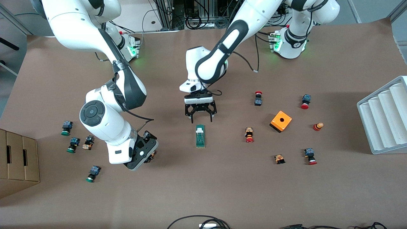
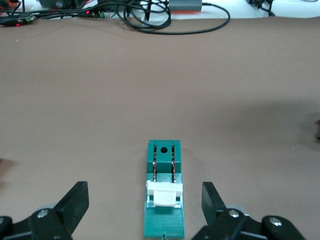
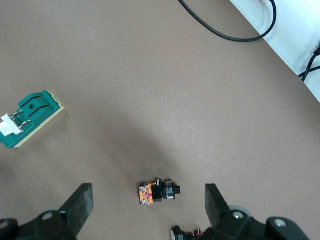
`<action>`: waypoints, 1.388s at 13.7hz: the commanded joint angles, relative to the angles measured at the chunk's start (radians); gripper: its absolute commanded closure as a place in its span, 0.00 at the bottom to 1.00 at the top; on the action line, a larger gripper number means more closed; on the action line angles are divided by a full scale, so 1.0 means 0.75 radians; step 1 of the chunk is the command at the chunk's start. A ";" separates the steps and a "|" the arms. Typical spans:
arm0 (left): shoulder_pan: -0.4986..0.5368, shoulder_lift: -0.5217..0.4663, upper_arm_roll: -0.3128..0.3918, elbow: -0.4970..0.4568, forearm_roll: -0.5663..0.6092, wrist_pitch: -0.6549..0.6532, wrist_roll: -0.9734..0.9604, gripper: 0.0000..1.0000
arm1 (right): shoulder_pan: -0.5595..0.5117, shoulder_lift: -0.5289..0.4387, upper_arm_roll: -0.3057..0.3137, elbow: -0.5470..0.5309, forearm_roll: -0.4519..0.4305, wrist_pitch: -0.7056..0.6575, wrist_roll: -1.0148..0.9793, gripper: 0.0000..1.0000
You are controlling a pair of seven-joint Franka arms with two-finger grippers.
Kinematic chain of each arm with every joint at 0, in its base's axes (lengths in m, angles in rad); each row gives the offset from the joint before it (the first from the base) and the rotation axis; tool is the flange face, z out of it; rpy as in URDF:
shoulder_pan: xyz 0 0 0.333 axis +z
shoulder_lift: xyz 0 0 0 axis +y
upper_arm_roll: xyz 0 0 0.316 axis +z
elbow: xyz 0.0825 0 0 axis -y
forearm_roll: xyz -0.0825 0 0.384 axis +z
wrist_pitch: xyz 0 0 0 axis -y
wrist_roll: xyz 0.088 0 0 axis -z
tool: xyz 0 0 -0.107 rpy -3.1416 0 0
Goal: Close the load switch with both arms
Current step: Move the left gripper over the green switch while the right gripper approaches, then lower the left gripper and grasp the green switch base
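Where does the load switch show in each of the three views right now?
Front view: load switch lies mid-table, just below the left hand.
Left wrist view: load switch sits low in the picture, between the open fingers.
Right wrist view: load switch lies at the edge, tilted.
Shared landmark: its white sliding tab.

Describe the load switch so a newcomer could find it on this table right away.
Start at the left arm's open hand near the table's middle. Just below it lies the load switch, nearer the front camera. It is the only long, narrow green block with a white tab; its neighbours are stubby red-capped or green-capped buttons.
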 commanded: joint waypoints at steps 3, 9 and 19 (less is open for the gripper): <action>-0.088 0.139 0.020 0.067 0.324 -0.006 -0.358 0.00 | -0.003 0.023 -0.004 0.012 -0.020 0.056 -0.014 0.00; -0.170 0.281 0.022 0.161 0.340 -0.283 -0.351 0.00 | 0.038 0.021 -0.008 -0.004 -0.036 0.058 -0.006 0.00; -0.174 0.365 0.024 0.161 0.587 -0.353 -0.723 0.00 | 0.059 -0.001 -0.006 -0.066 -0.041 0.071 -0.067 0.00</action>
